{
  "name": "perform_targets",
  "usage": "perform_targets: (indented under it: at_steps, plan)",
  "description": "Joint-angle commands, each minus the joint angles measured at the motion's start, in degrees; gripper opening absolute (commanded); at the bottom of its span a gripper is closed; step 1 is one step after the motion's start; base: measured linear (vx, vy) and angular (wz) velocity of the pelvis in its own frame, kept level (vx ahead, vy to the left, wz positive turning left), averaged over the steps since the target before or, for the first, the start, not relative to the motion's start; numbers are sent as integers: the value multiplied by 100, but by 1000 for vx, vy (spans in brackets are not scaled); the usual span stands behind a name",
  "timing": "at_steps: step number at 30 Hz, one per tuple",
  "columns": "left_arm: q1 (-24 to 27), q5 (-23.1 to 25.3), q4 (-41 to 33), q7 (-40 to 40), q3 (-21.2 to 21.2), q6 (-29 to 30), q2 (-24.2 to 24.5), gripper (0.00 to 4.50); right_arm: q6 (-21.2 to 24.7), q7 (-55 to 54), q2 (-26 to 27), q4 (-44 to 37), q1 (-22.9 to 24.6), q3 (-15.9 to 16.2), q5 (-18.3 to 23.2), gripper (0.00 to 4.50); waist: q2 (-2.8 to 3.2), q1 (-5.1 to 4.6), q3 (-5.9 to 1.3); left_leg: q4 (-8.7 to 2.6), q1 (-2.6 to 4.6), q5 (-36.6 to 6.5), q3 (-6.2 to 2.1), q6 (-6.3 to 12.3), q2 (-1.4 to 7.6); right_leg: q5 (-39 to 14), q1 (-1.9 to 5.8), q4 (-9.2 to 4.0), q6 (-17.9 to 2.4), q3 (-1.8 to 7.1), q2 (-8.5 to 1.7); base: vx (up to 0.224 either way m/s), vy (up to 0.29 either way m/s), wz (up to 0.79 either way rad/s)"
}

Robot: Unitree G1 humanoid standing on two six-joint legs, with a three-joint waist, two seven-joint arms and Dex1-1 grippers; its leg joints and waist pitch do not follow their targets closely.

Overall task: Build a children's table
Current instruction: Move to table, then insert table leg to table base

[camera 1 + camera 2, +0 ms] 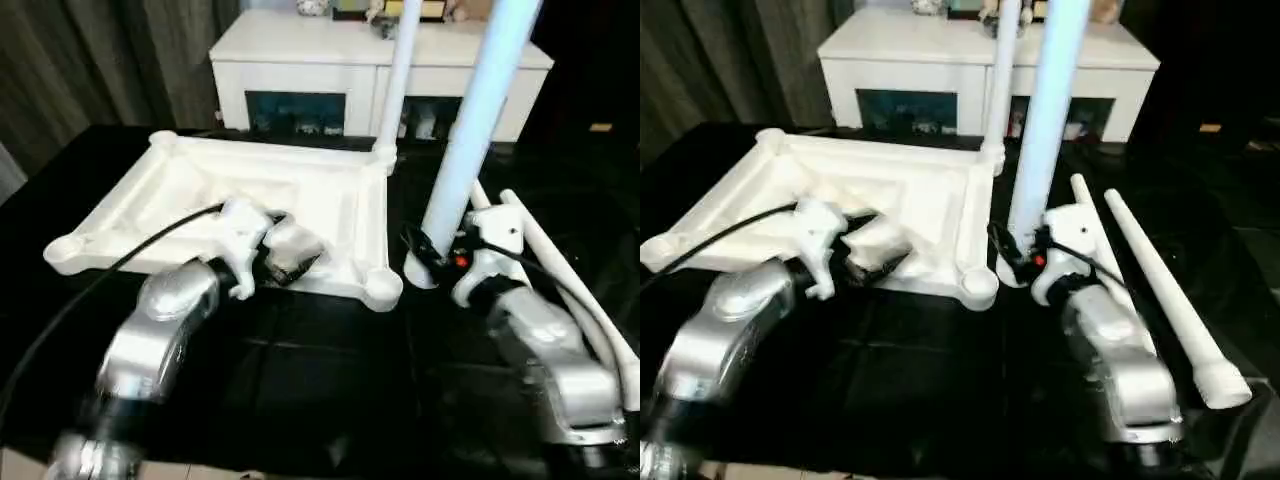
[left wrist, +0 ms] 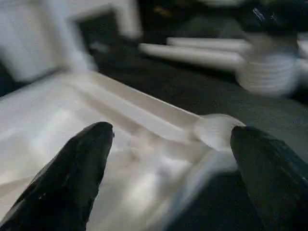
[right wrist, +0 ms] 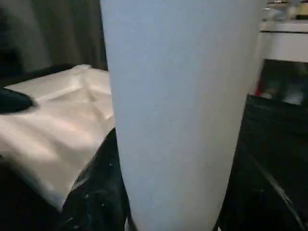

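The white table top (image 1: 300, 190) lies upside down on the black surface, ribbed underside up. One white leg (image 1: 400, 60) stands upright in its far right corner socket. My right gripper (image 1: 435, 250) is shut on a second leg (image 1: 470, 150), held upright with its lower end just right of the near right corner socket (image 1: 382, 288). The right wrist view shows that leg (image 3: 183, 120) between the black fingers (image 3: 96, 192). Two more legs (image 1: 1160, 290) lie on the surface at the right. My left gripper (image 1: 295, 255) hovers open over the top's near edge, with nothing between its fingers (image 2: 72, 178).
A white low cabinet (image 1: 300, 70) with dark glass openings stands behind the work. Grey curtains (image 1: 100, 60) hang at the back left. Black cables run from both wrists over the dark surface (image 1: 320, 370).
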Motion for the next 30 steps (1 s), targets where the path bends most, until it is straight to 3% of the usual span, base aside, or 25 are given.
perform_targets:
  at_steps: [1,2,4,5,6,9,10,11,12,15,16,17,18,21,22,25,28,30]
  plan:
    - [-469,151,575,-866,-350,-96,189,439,63,486,-241,-113,-6,-22,208,189,48,-14,-279,-579,0,-1493,-37,-193,135,-1530,110,-567,-840,154,-219,0,0,0]
    - [-649,231,814,-1113,-469,-166,247,439,98,672,-364,-153,29,17,248,189,22,-15,-273,-580,-5,-1481,-29,-164,124,-1512,113,-583,-850,153,-206,0,0,0]
    - [-1091,494,1481,-1477,-703,-436,299,439,148,1059,-641,-232,128,97,309,189,50,-5,-322,-541,-27,-1184,-6,-72,119,-890,144,-544,-1038,150,-207,0,0,0]
    - [-1100,502,1498,-1486,-709,-446,299,439,146,1064,-647,-233,130,99,307,189,37,-2,-325,-527,-46,-1109,-6,-42,118,-776,159,-535,-1072,153,-206,0,0,0]
    - [-1461,740,2159,-1796,-912,-777,290,439,53,1225,-842,-229,220,150,211,189,52,1,-361,-498,-71,-825,-2,24,115,-409,178,-515,-1155,142,-212,0,0,0]
    - [-1780,831,2755,-2143,-1057,-1018,226,439,-11,1268,-947,-223,295,125,173,189,102,18,-442,-422,-127,-106,-11,164,97,848,241,-379,-1427,112,-207,0,0,0]
    - [-1831,834,2854,-2209,-1075,-1062,211,423,-9,1274,-957,-224,305,113,187,189,85,8,-450,-409,-140,3,-4,244,101,1128,253,-362,-1543,103,-213,0,0,0]
    - [-1923,913,3071,-2250,-1150,-1226,178,414,-30,1267,-985,-236,329,106,164,189,140,-3,-451,-404,-122,-12,-1,316,115,1206,226,-375,-1640,84,-214,0,0,0]
    - [-2001,1020,3265,-2300,-1261,-1383,154,414,-50,1261,-1015,-258,363,106,140,189,168,-6,-461,-397,-114,-17,-6,342,128,1256,232,-363,-1697,79,-223,0,0,0]
    - [-2144,1144,3619,-2400,-1376,-1545,67,394,-77,1251,-1059,-314,431,102,111,189,162,2,-447,-405,-119,-128,9,438,153,1198,248,-380,-1816,76,-247,0,0,0]
    - [-2238,1226,3859,-2325,-1380,-1701,-19,376,-95,1248,-1081,-335,463,101,90,189,156,3,-437,-412,-127,-162,8,447,155,1131,252,-392,-1820,78,-252,0,0,0]
    - [-2344,1322,4138,-2211,-1377,-1927,-105,369,-115,1244,-1100,-348,490,105,59,189,198,5,-432,-418,-107,-268,12,427,163,994,240,-416,-1824,71,-249,0,0,0]
    - [-2412,1385,4315,-2133,-1373,-2074,-159,364,-129,1242,-1111,-353,505,108,39,189,200,15,-425,-419,-95,-370,13,401,166,867,241,-429,-1829,74,-248,0,0,0]
    - [-2499,1438,4548,-2091,-1371,-2208,-233,335,-137,1235,-1121,-365,527,123,18,189,179,29,-410,-441,-119,-445,8,368,174,689,260,-442,-1805,79,-272,0,0,0]
    - [-2609,1523,4805,-1896,-1385,-2407,-325,328,-140,1208,-1127,-376,539,117,11,189,232,12,-405,-444,-108,-522,8,336,178,626,249,-457,-1788,76,-271,0,0,0]
    - [-2685,1577,4974,-1779,-1396,-2547,-374,305,-134,1183,-1125,-400,555,104,11,189,208,8,-409,-447,-115,-549,4,331,178,621,266,-455,-1781,78,-277,0,0,0]
    - [-2834,1671,5323,-1783,-1384,-2792,-441,279,-147,1153,-1126,-434,598,89,-5,189,246,-6,-411,-443,-126,-492,-1,347,166,679,267,-459,-1749,75,-270,0,0,0]
    - [-2859,1696,5385,-1799,-1382,-2830,-451,265,-152,1147,-1124,-439,607,89,-14,189,241,-10,-412,-446,-126,-508,-4,350,175,676,275,-460,-1747,77,-282,0,0,0]
